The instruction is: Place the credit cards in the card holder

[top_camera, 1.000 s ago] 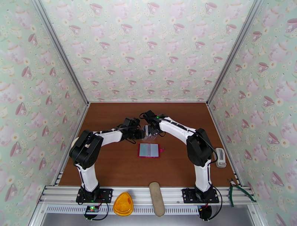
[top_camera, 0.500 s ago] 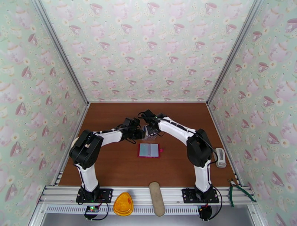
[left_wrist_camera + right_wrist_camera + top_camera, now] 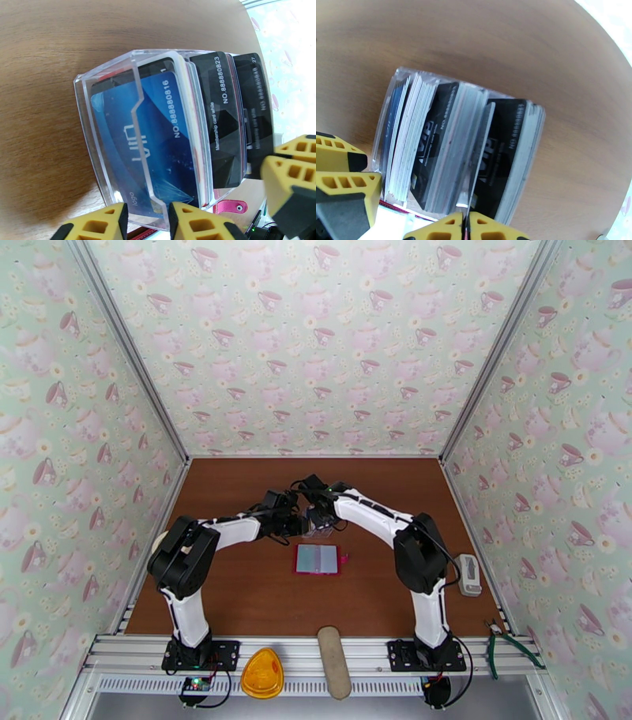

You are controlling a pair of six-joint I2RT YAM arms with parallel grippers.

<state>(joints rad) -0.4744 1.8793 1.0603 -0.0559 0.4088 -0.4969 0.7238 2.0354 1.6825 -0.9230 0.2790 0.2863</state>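
The credit cards point(image 3: 150, 134) stand packed on edge in a clear plastic box point(image 3: 89, 118) on the brown table: a blue one at the left end, black ones to its right. My left gripper point(image 3: 147, 215) is partly open at the box's near left edge. My right gripper point(image 3: 467, 225) is shut on the top edge of one thin card point(image 3: 480, 158) in the middle of the stack point(image 3: 446, 158). Seen from above, both grippers point(image 3: 299, 522) point(image 3: 318, 516) meet over the box. The red card holder point(image 3: 318, 560) lies open and flat just in front of them, pale pockets up.
A yellow-orange object point(image 3: 261, 674) and a tan oblong piece point(image 3: 334, 661) rest on the front rail. Green-handled pliers point(image 3: 505, 643) and a small white device point(image 3: 470, 574) lie at the right edge. Papered walls enclose the table on three sides.
My right gripper has shifted slightly left over the box and closed down onto a card. The left arm and the card holder have not moved.
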